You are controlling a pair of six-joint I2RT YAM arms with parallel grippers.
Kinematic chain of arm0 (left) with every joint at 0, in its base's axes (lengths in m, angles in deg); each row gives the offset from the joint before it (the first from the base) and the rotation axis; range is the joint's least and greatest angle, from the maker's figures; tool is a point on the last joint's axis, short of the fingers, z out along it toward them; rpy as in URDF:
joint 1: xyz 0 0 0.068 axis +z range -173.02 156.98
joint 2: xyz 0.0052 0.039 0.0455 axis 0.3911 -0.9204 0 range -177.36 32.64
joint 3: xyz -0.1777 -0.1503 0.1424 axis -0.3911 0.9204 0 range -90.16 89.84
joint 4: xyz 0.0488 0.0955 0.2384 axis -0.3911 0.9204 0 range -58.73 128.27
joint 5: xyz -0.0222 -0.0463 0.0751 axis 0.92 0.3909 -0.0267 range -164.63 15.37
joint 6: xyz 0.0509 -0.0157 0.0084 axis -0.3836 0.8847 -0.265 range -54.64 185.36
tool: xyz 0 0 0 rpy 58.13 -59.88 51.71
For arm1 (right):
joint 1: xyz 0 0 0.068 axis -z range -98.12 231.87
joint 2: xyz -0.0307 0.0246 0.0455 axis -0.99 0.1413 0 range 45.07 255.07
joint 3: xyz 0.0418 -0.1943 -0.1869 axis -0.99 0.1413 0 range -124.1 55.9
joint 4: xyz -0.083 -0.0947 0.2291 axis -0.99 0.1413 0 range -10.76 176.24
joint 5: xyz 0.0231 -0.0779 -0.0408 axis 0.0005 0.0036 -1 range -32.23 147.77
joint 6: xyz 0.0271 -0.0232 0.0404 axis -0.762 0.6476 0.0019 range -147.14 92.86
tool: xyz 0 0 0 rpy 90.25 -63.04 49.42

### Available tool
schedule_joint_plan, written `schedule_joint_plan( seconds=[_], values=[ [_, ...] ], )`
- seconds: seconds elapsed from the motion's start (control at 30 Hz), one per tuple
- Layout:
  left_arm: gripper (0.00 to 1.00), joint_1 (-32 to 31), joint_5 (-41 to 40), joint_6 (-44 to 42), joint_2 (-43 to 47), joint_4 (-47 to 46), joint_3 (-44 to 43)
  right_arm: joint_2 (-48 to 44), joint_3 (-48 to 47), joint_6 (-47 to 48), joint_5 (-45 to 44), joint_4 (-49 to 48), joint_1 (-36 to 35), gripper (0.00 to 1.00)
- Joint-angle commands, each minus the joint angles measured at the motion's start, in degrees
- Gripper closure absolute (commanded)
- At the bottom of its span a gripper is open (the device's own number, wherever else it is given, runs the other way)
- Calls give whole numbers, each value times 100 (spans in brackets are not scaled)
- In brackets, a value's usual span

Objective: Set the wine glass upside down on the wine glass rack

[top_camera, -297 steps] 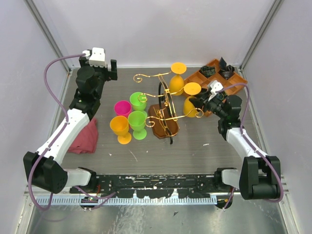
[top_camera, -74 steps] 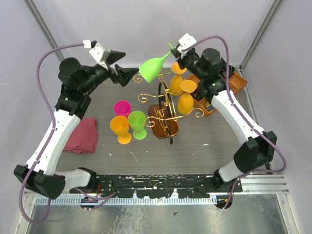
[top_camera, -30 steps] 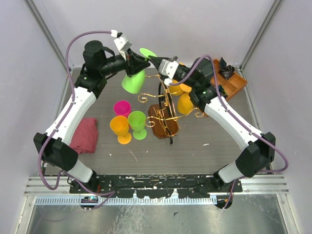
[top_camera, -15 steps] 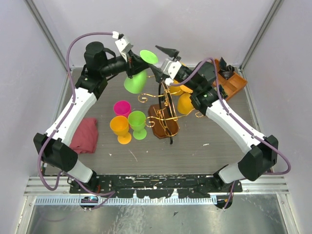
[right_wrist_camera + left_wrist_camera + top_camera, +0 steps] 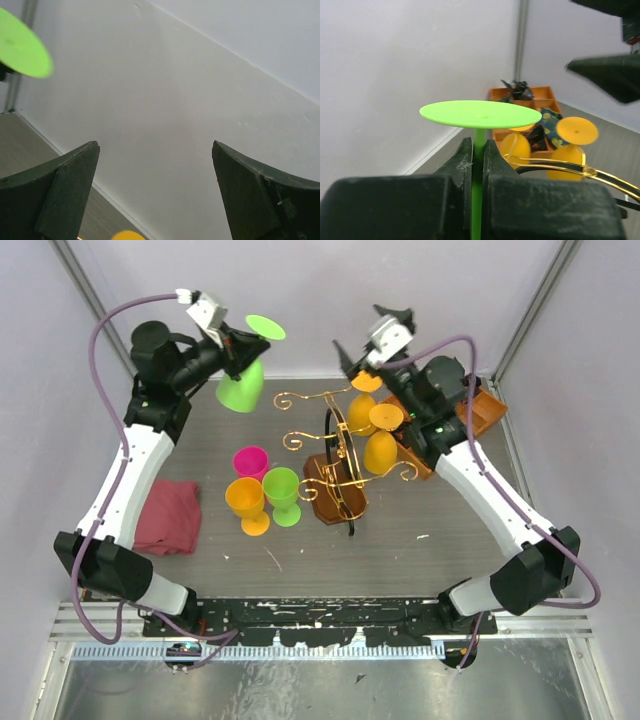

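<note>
The green wine glass [image 5: 240,390] has changed hands. A few seconds earlier the right end effector [image 5: 372,334] held it near the back wall. The two arms then met over the wine glass rack [image 5: 345,455], and half a second ago the right fingers had already let go. Now the left end effector [image 5: 243,344] alone carries the glass and has drawn it away to the upper left of the top view, well apart from the rack.

The left wrist view shows its two fingers [image 5: 462,165] clamped on the thin stem just under the flat foot. The foot faces up and the bowl hangs below, so the glass is already inverted as the task wants. The right end effector has pulled back to the upper right. Its jaws stand wide apart with nothing between them, and in its own view the wall, part of the green foot, some of the table top and the edge of an orange foot appear.

The handover looks finished, and what remains is the hanging itself. Two orange glasses [image 5: 381,452] already hang on the right side of the rack, while the curled gold arms on its left side look free. The next move would probably bring the glass back toward one of those arms and slide the stem in so that the foot rests on the wire.
</note>
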Motion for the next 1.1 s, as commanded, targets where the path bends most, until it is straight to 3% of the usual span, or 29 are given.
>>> schedule_joint_plan(
  seconds=[0.0,0.27,0.47,0.53,0.6,0.63,0.8,1.07],
  values=[
    [100,446,-145,458,339,-572,295,-440,-113,-1495,-867,-4,912,0],
    [100,1207,-247,679,851,-917,797,-1355,952,-2440,-1381,568,2842,0],
    [100,1414,-264,777,943,-1003,985,-1571,1772,-2643,-1966,892,3763,0],
    [100,1403,-227,880,929,-1114,1038,-1414,1944,-2846,-2407,923,3922,0],
    [100,1407,-199,966,926,-1196,1082,-1117,1986,-3334,-3616,1025,3942,0],
    [100,1410,-197,985,930,-1211,1092,-954,1930,-3358,-3819,1178,3987,0],
    [100,1410,-194,994,959,-1206,1117,-453,1869,-3267,-3705,1322,4005,0],
    [100,1409,-203,1126,1063,-1418,1525,-728,2081,-3329,-3275,930,4005,0]
  ],
)
